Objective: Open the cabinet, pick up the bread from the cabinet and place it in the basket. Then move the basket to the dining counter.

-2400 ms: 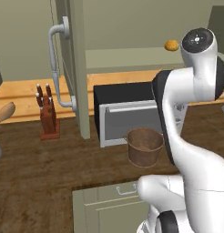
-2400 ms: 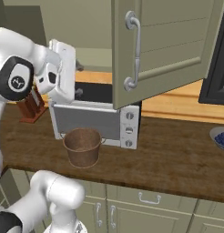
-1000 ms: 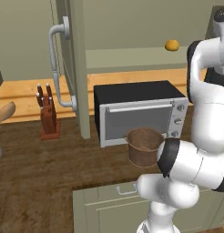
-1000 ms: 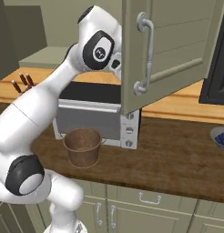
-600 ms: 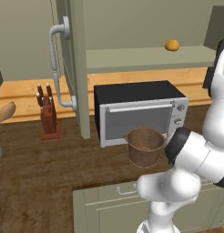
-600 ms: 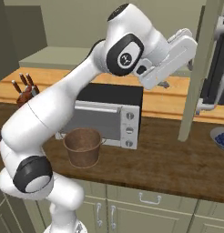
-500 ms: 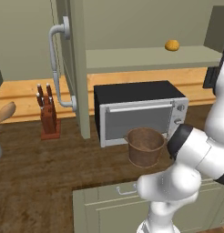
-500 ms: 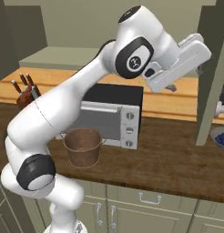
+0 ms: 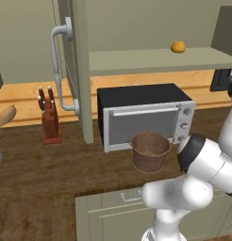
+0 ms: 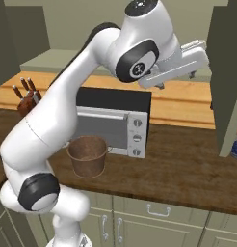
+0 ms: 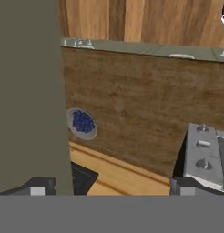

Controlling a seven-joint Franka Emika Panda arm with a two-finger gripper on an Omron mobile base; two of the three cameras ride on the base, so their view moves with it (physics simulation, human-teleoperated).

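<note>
Cabinet (image 9: pixel 75 70) open, bread (image 9: pixel 178 46) on its shelf, basket (image 9: pixel 150 151) on counter.
Sage-green door swung wide at upper left; small golden lump at upper right; brown round basket upright, empty, lower centre.

i count one bread (image 9: pixel 178 46) on the cabinet shelf, one basket (image 9: pixel 150 151) on the worktop and one toaster oven (image 9: pixel 145 116) behind it. one knife block (image 9: pixel 50 123) stands to the left with four handles showing. one wooden spoon (image 9: pixel 4 117) sits at the far left edge. two cabinet doors (image 9: pixel 78 66) stand open, with one curved bar handle (image 9: pixel 58 70) showing. one bowl of blue berries (image 11: pixel 82 123) shows from the hand camera.
</note>
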